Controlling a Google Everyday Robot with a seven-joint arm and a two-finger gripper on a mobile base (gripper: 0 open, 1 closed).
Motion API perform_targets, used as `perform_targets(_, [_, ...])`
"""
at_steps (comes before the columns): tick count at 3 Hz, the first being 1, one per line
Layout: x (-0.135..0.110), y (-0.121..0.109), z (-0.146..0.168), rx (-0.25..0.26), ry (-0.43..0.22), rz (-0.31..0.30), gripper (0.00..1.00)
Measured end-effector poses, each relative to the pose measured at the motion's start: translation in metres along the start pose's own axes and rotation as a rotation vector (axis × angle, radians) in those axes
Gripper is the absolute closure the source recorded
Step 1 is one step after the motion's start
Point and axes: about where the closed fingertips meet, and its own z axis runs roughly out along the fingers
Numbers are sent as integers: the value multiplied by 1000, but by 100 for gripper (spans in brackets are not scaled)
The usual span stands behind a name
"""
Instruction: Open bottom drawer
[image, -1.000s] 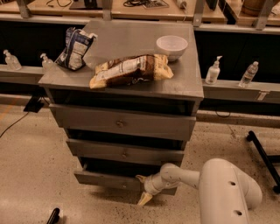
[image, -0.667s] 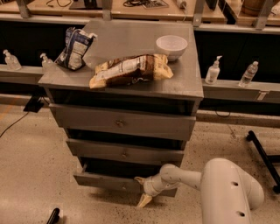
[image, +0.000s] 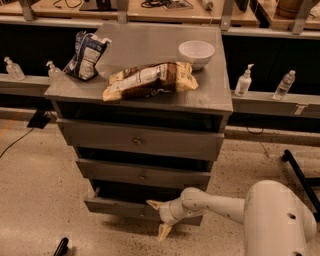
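**While the bottom drawer (image: 115, 207) stands ajar, the gripper (image: 158, 219) sits at its front**

Though a second separates the views, almost nothing differs. The bottom drawer juts out by the same small amount as before, its front proud of the two above it and a dark gap showing over its top edge. The gripper has shifted slightly against the right half of that front, low down near the floor. Its two tan fingers are spread wide, one pointing up and left at the drawer's top edge, the other pointing down below the bottom edge. Whether they touch the wood cannot be told, and the knob shows just left of them. The white arm (image: 220, 207) reaches in from the right, and its bulky housing (image: 275, 220) fills the lower right corner as it did earlier.

The middle drawer (image: 142, 172) and the top drawer (image: 137, 140) each show a small round knob. On the chest top (image: 210, 95) lie a tan snack bag (image: 150, 80) on its side, a blue and white bag (image: 86, 56) at the left corner and a white bowl (image: 196, 52) toward the back right.

Behind the chest a ledge carries two pump bottles (image: 13, 68) at the left. At the right it holds another pump bottle (image: 243, 81) and a clear bottle (image: 283, 85). A black bar (image: 300, 175) lies on the floor at the right, well apart from the drawer. A cable (image: 15, 142) trails at the left, and a dark object (image: 61, 246) sits at the bottom edge.
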Motion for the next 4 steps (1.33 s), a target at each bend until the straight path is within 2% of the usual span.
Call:
perform_targets(1, [-2,-17,-12,92,4,-33,0])
perform_targets(2, [20,-29,-11,139,88,12,0])
perform_targets(3, [71,-39,0,169,201,149,2])
perform_targets(4, [101,-43,8,170,226,224,25])
